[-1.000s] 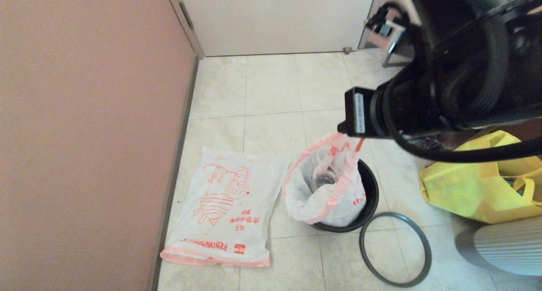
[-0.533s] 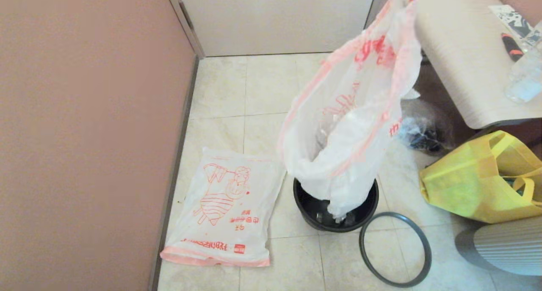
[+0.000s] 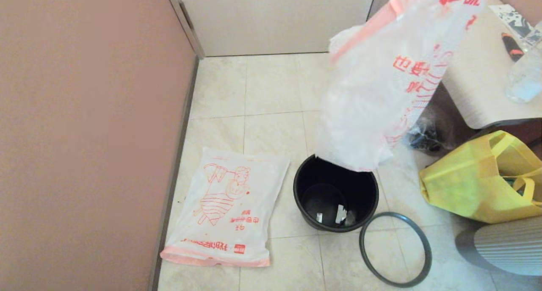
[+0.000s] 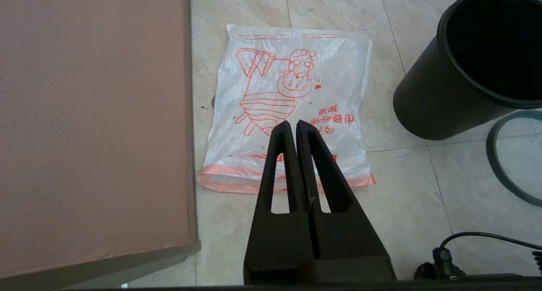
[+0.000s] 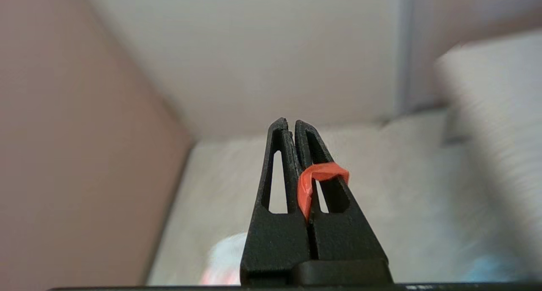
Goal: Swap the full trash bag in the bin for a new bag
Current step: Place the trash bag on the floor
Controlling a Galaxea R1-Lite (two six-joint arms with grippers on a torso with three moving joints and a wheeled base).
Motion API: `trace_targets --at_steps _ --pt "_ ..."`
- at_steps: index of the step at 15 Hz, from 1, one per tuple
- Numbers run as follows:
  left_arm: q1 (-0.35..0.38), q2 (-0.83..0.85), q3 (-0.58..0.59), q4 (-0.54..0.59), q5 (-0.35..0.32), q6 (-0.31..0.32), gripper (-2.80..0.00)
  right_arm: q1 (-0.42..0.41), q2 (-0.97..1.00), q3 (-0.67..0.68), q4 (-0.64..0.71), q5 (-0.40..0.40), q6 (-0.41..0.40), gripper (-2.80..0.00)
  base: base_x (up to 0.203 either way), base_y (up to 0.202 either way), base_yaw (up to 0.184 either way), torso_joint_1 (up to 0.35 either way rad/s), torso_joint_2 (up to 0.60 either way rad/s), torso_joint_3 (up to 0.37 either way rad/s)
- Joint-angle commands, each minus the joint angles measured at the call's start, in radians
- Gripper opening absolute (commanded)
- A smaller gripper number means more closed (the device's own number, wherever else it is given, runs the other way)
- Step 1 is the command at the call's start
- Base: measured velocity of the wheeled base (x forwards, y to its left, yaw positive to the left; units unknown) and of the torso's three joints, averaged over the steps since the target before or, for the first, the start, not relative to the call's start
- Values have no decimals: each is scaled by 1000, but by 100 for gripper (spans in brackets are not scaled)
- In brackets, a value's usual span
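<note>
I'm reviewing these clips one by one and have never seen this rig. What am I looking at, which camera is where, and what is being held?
A two-armed robot is changing a bin liner. The head camera looks down at a tiled floor; each wrist camera sits behind one arm's jaws. On the floor: the bin, black and nearly empty, its loose grey hoop, the new bag lying flat, and a yellow tote. The full trash bag hangs in the air above the bin. The right gripper is shut on its orange drawstring. The left gripper is shut, holds nothing and is parked above the new bag.
</note>
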Motion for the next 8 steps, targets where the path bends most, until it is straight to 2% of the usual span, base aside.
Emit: trace_targets --at_steps 1,5,8 --pt "0 1 0 0 -1 0 -280 -78 11 0 -37 -3 1 -280 0 0 0 0 0 0" --pt "0 1 -1 0 0 0 -280 -161 105 1 -43 -13 0 -280 0 0 0 0 0 0" --pt "0 1 -1 0 0 0 -280 -248 251 2 -44 -29 3 -280 0 0 0 0 0 0"
